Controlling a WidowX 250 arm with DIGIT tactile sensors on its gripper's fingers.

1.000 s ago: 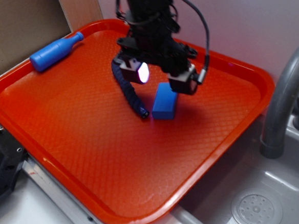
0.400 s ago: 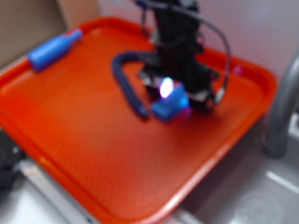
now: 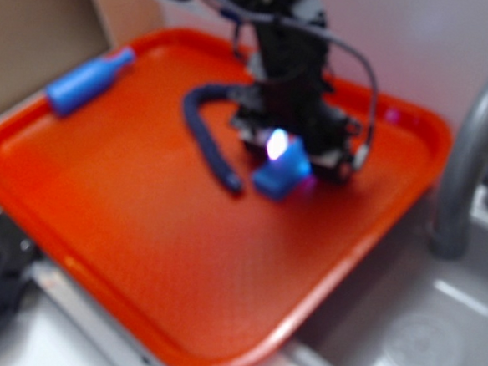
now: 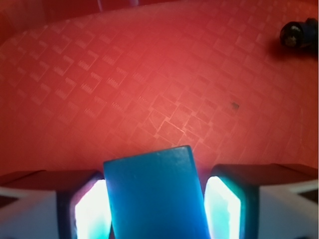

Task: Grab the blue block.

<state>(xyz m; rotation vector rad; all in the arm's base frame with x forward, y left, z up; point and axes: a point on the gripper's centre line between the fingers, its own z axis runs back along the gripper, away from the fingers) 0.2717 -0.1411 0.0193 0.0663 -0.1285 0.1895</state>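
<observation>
The blue block (image 3: 282, 173) is on the right half of the orange tray (image 3: 139, 251), tilted under the black arm. My gripper (image 3: 294, 157) has come down over it. In the wrist view the blue block (image 4: 154, 194) fills the gap between the two lit pads. The left pad (image 4: 92, 209) and the right pad (image 4: 223, 206) press against its sides, so my gripper (image 4: 157, 201) is shut on it. The block sits slightly twisted between the jaws. The exterior view is blurred.
A dark navy rope (image 3: 205, 134) curves just left of the block; its end (image 4: 299, 32) shows at the wrist view's top right. A blue bottle toy (image 3: 88, 80) lies at the tray's far left. A grey faucet (image 3: 467, 165) and sink (image 3: 417, 346) stand to the right.
The gripper dropped from above the block to around it and closed on its sides. The block has shifted a little to the right and tilted.
</observation>
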